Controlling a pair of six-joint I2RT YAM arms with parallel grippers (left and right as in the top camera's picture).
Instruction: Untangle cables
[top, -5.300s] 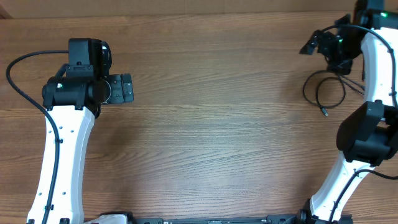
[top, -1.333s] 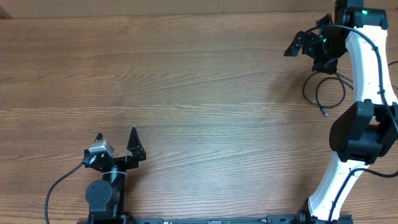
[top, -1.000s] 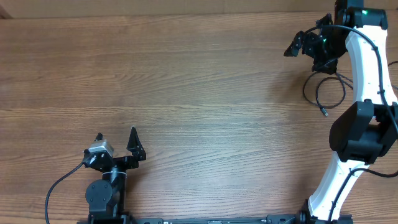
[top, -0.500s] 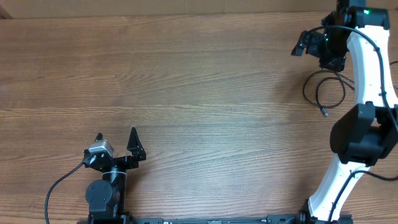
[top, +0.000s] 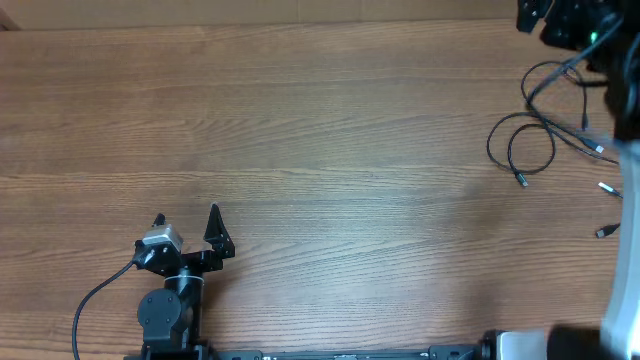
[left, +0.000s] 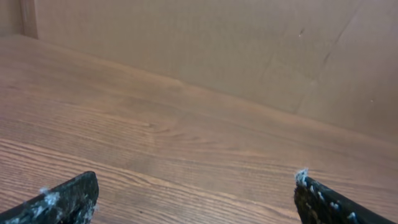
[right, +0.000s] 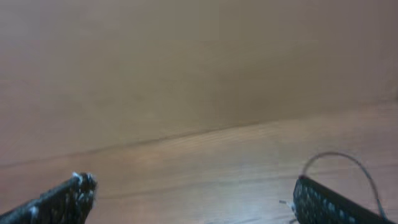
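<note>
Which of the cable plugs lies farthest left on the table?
The plug ending the looped cable, just below its loop; the other plugs lie near the right edge.

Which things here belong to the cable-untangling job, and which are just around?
Job: thin black cords with silver-tipped plugs, far right; open left pincer; open right pincer.
Not the job: brown wooden table; thick black cable wired to the left arm.

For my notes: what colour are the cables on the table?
The cables are black; the overhead view shows them best.
</note>
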